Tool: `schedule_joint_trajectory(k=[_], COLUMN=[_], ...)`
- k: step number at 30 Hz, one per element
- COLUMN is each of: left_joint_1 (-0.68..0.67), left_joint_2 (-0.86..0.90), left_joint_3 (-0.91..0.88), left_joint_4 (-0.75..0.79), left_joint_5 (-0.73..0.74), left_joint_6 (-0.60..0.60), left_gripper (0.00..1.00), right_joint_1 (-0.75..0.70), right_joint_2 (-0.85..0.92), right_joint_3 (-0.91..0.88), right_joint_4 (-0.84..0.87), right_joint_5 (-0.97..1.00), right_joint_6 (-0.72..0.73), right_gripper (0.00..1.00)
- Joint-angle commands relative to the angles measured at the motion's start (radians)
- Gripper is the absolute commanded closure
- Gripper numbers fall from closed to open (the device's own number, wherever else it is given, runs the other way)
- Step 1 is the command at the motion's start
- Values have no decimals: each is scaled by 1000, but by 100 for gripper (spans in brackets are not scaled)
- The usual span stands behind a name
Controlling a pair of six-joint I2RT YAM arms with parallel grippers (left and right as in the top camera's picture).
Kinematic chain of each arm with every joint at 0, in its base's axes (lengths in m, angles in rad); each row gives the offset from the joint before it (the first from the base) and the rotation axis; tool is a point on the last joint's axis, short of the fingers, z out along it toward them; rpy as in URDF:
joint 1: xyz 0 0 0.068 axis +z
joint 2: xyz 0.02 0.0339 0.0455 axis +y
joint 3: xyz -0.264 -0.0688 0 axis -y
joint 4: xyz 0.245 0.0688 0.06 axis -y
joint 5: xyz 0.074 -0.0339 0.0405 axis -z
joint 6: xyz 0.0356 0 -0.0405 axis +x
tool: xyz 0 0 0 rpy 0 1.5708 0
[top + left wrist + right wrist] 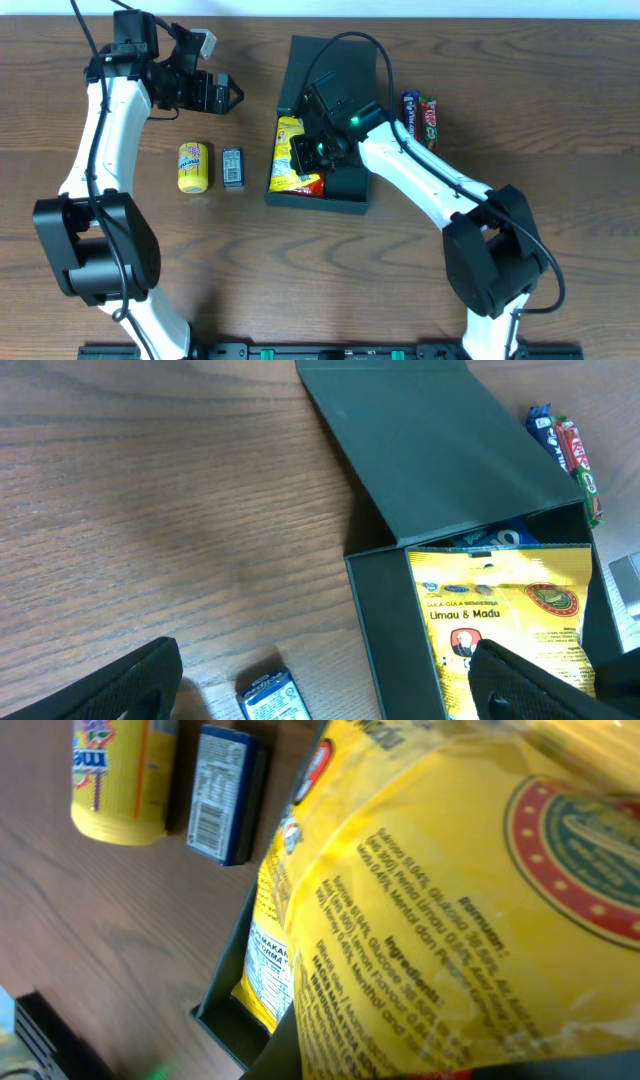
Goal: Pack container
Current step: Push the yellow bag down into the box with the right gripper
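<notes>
The dark green container (335, 65) stands open at the table's middle, its flap lid (430, 450) folded back. A yellow snack packet (288, 150) marked "Limau & Madu" (500, 610) lies in its left part. My right gripper (312, 150) is over the container and appears shut on this yellow packet, which fills the right wrist view (450, 900) above the container's wall (225, 990). My left gripper (225, 95) is open and empty, held above the table left of the container (325, 685).
A yellow tube-shaped snack (193, 166) and a small blue box (232, 168) lie on the table left of the container. Candy bars (420, 118) lie to its right. A red packet (308, 185) shows inside, near the front wall.
</notes>
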Motion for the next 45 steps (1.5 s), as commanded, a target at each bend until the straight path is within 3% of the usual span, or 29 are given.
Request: schedule_joint_trajectory(k=[1,5,6,7,8,10,11,13,21,24,25,27,28,31,32,38,45], left_joint_1=[-2,-2,-2,-2,-2,-2,-2,-2,-2,-2,-2,-2,-2,-2,-2,-2,-11], left_joint_2=[4,4,4,4,4,4,4,4,4,4,4,4,4,4,4,4,8], left_joint_3=[2,2,2,2,2,2,2,2,2,2,2,2,2,2,2,2,2], left_joint_4=[-1,-1,-2,-3,-5,-5,-5,-8,-11,-11,-11,-11,-11,-11,-10,-12,-37], left_joint_5=[8,8,8,8,8,8,8,8,8,8,8,8,8,8,8,8,7], left_joint_6=[21,21,21,21,21,21,21,21,21,21,21,21,21,21,21,21,21], left_gripper=[7,7,7,7,7,7,7,7,7,7,7,7,7,7,7,7,7], right_joint_1=[3,3,3,3,3,3,-1,-15,-102,-104,-103,-101,-101,-100,-98,-91,-87], right_joint_2=[12,13,13,13,13,13,12,10,-76,-131,-144,-149,-145,-143,-143,-76,127], right_joint_3=[27,12,7,1,0,0,0,3,83,87,87,87,86,86,85,66,66], right_joint_4=[21,28,31,34,34,34,33,19,-114,-104,-104,-104,-104,-72,-67,-53,-45], right_joint_5=[-48,-6,2,8,16,16,16,16,13,8,8,-14,-49,-162,-180,-270,-311], right_joint_6=[-74,-32,-20,-18,-18,-18,-18,-17,-26,-69,-90,-106,-109,-156,-177,-245,-250], right_gripper=[96,95,78,43,20,3,2,12,81,93,92,72,73,96,98,98,98])
